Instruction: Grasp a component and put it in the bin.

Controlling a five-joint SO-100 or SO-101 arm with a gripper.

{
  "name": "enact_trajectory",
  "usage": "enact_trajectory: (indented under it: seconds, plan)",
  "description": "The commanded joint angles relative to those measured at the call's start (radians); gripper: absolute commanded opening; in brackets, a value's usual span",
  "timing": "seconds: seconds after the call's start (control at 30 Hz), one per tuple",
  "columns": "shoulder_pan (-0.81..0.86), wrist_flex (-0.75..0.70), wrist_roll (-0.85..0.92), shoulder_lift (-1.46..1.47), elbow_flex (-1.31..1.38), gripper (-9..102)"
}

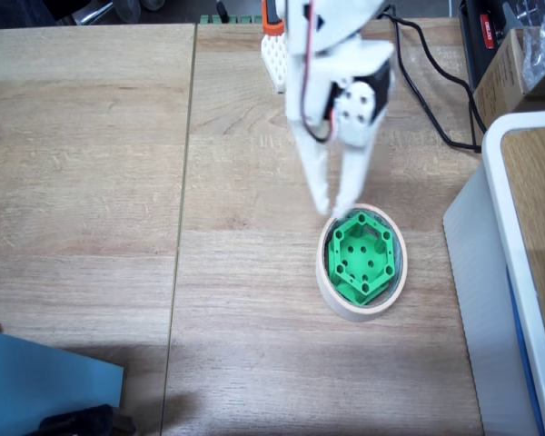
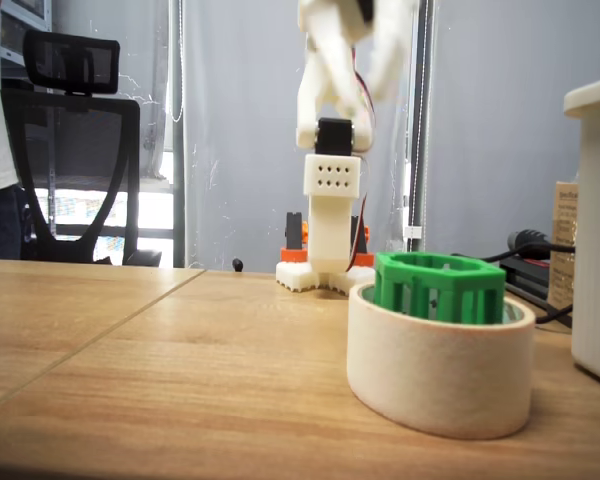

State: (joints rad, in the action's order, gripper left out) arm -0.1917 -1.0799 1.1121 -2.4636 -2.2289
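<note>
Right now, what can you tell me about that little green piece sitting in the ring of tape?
The green piece is a bright plastic hexagonal frame: a flat plate pierced with round holes, with upright posts at its corners joined by a rim on top. It sits inside the cream roll of tape, slightly tilted, its top rising above the roll's edge in the low fixed view. The white tool hangs nearly closed just above the roll's far rim, not holding it.
</note>
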Motion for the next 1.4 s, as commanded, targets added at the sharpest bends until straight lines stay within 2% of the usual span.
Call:
enact_trajectory:
  seconds: [0.0, 0.4, 0.57, 0.9, 1.13, 1.37]
  plan:
    - [0.101, 0.006, 0.008, -0.083, 0.051, 0]
    - [0.569, -0.009, 0.015, -0.295, 0.014, 0]
    - [0.692, -0.009, 0.150, -0.347, -0.126, 0]
    - [0.805, -0.009, 0.396, -0.568, -0.506, 0]
    - [0.807, -0.011, 0.426, -0.718, -0.716, 0]
    - [0.807, -0.011, 0.428, -0.779, -0.818, 0]
